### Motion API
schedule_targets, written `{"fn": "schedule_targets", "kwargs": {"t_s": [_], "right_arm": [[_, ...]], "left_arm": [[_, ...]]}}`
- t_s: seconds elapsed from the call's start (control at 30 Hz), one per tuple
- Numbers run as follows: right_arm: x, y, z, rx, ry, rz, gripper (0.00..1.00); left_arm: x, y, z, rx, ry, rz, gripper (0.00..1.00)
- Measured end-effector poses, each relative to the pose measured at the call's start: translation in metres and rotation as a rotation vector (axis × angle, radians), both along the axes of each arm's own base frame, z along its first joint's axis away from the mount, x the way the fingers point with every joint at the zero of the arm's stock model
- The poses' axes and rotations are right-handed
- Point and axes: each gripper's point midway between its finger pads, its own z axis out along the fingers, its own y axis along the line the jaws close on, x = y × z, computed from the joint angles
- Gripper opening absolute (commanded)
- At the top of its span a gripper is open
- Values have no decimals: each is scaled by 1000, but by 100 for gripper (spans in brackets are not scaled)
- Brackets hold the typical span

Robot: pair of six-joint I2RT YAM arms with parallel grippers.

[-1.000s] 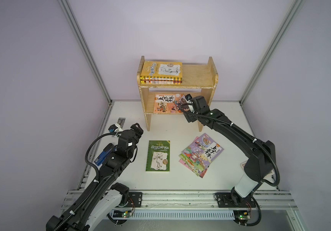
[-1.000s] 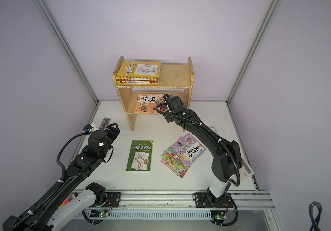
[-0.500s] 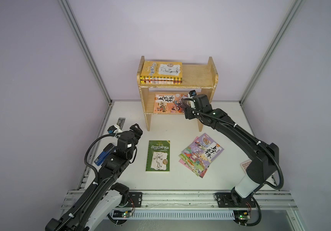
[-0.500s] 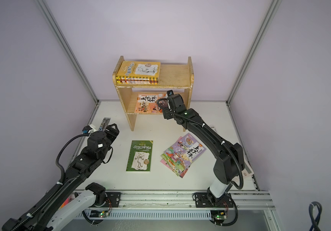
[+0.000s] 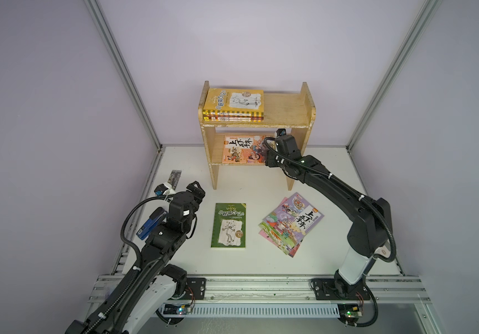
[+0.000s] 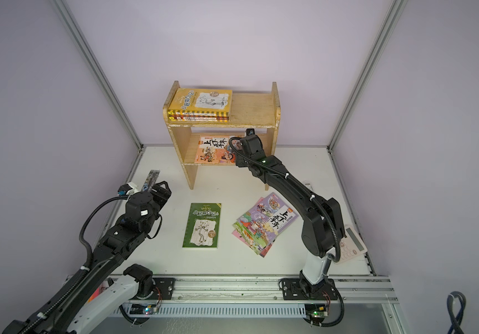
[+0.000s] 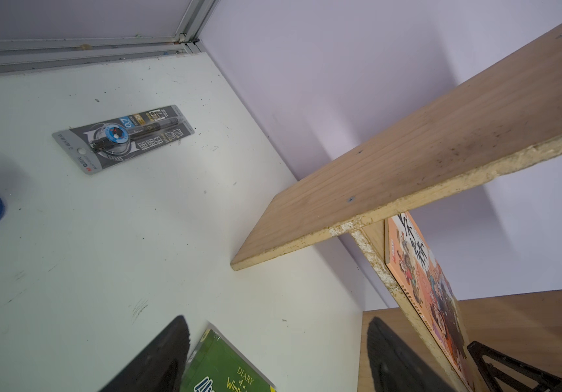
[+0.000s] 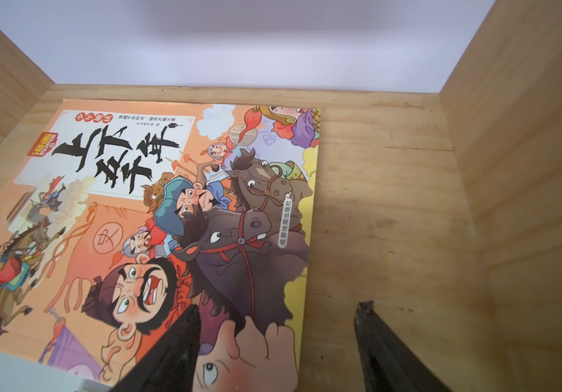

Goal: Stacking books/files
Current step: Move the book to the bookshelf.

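My open right gripper straddles the edge of the orange book in the twelve-o'clock shelf; pulling back could drag it out. My left gripper is open, empty.

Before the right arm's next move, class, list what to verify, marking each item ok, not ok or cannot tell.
1. The right gripper is open: ok.
2. It is clear of the orange book: cannot tell; one finger overlaps the cover.
3. The orange book lies flat on the lower shelf: ok.
4. The left gripper is open and empty: ok.
5. All books are shelved: not ok; the green book and the fanned pile lie on the table.
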Motion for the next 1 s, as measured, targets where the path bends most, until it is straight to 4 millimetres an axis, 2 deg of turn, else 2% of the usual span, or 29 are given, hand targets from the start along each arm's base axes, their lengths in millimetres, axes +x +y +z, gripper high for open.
{"fn": "schedule_targets", "kwargs": {"t_s": [0.27,0.6,1.0], "right_arm": [[12,7,-10,26,6,18,76],[18,29,-8,96,-18,96,76],[16,56,-5,150,-18,140,76]], "left_arm": [[-1,3,0,1,0,9,85],[-4,10,0,5,3,31,85],[-7,17,-2,6,0,52,85]]}}
